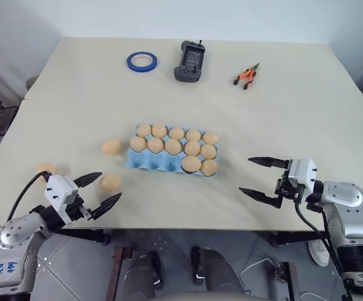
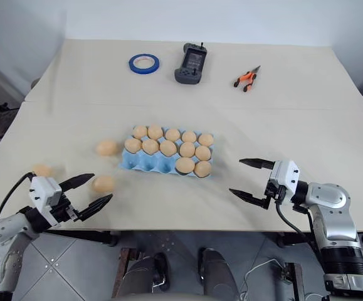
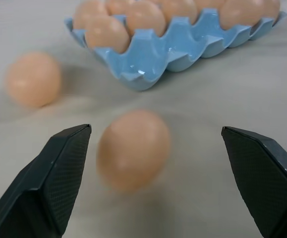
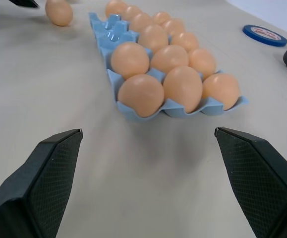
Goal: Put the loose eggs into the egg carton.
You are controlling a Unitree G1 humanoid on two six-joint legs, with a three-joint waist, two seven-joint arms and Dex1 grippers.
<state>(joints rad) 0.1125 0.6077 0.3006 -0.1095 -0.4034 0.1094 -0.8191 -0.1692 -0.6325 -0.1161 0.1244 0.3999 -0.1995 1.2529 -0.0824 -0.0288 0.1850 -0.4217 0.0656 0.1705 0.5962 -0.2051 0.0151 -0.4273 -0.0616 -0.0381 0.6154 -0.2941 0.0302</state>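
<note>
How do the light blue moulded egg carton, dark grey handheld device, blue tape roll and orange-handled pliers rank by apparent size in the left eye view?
1. Light blue moulded egg carton
2. Dark grey handheld device
3. Blue tape roll
4. Orange-handled pliers, close to the tape, so unsure.

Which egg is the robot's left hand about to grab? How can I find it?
Find the blue egg carton in the middle of the table. Three loose eggs lie off its left end. It's the egg right at the open left gripper.
</note>
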